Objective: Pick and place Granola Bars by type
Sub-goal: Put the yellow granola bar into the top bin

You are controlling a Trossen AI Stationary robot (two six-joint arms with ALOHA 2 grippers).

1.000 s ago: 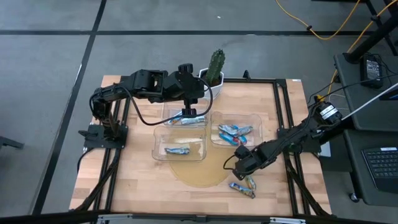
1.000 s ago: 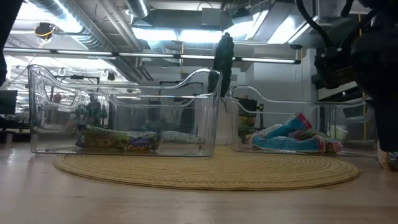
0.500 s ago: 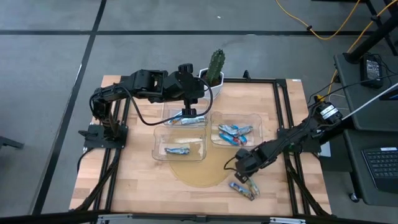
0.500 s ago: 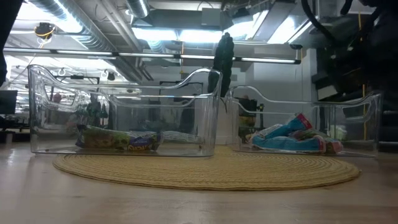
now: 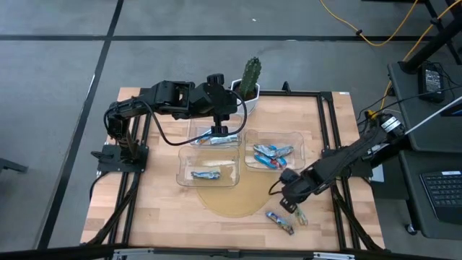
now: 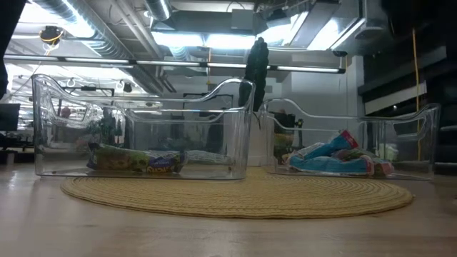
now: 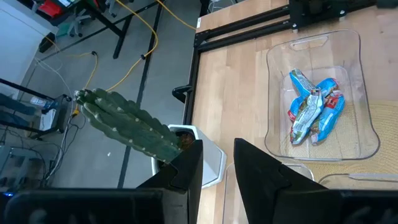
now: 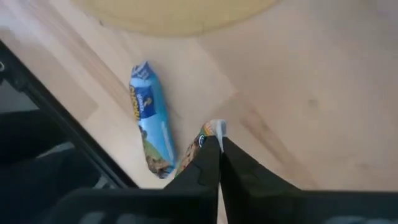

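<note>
My right gripper [image 5: 292, 207] is at the table's near right and shut on a brownish-green granola bar [image 5: 299, 217]. A blue bar [image 8: 149, 124] lies on the wood beside it. My left gripper [image 5: 219, 130] hangs over the far clear bin [image 5: 196, 134], which holds bars, and its fingers [image 7: 193, 158] stand slightly apart with nothing between them. The near left bin [image 5: 185, 173] holds a brownish-green bar [image 5: 206, 174]. Several blue bars [image 7: 311, 109] lie in the right bin [image 5: 296, 155]. My right gripper pinches one crimped end of the bar's wrapper [image 8: 216, 129] between its two fingertips, coming down at a slant from above. The rest of the bar [image 8: 189, 155] runs back beside one finger. Whether the bar is clear of the table cannot be told.
A round woven mat [image 5: 231, 198] lies under the near bins. A cactus in a white pot [image 5: 250, 78] stands at the far edge, close to my left gripper. Black frame rails [image 5: 339, 209] run along the table's sides. Bare wood lies at the near left.
My right gripper has shut on the brownish-green bar and risen. The bar has come away from the blue bar, which stays where it was. The right arm has risen to the low view's top right corner.
</note>
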